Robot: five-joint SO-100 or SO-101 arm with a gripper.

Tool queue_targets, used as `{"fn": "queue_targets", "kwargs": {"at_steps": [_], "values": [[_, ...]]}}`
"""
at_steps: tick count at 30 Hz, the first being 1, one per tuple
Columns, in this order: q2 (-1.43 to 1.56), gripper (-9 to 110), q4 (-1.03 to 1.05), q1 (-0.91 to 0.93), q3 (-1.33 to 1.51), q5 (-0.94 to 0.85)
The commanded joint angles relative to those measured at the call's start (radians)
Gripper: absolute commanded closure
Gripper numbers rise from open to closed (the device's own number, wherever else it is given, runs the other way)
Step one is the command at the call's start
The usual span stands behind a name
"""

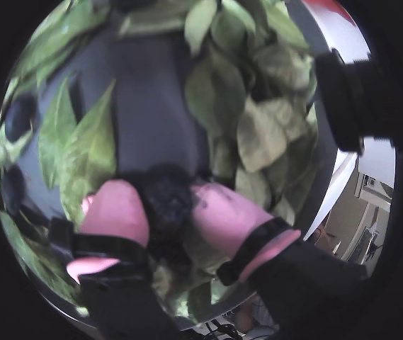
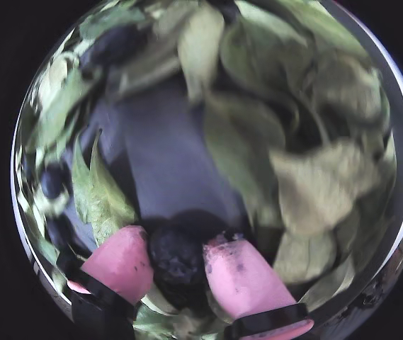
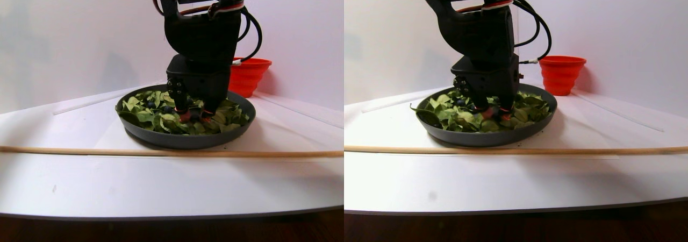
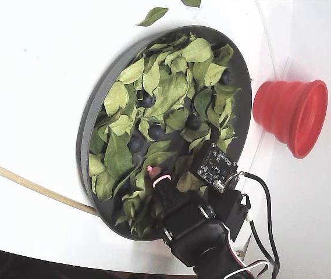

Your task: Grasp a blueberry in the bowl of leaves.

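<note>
One dark-grey bowl (image 4: 93, 116) sits on the white worktop (image 4: 31, 70), heaped with green leaves (image 4: 171, 87) too many and too overlapped to count. In the fixed view five blueberries (image 4: 156, 132) show among them, and others may be hidden. Both wrist views show one more blueberry (image 2: 177, 259) between the two pink fingertips (image 2: 120, 258) of the single gripper (image 2: 178, 263). One red cup (image 4: 293, 113) stands toward the right edge, one wooden rod (image 4: 31, 187) crosses near the left edge, and two stray leaves (image 4: 153, 15) lie by the top edge.

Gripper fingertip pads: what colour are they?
Pink, flanking a dark blueberry; the pads show best in a wrist view.
</note>
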Motion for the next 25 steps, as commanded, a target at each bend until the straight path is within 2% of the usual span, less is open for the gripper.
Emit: {"fn": "queue_targets", "kwargs": {"at_steps": [1, 25], "values": [[0.087, 90, 0.003, 0.005, -0.017, -0.003], [0.179, 90, 0.005, 0.017, -0.041, -0.060]]}}
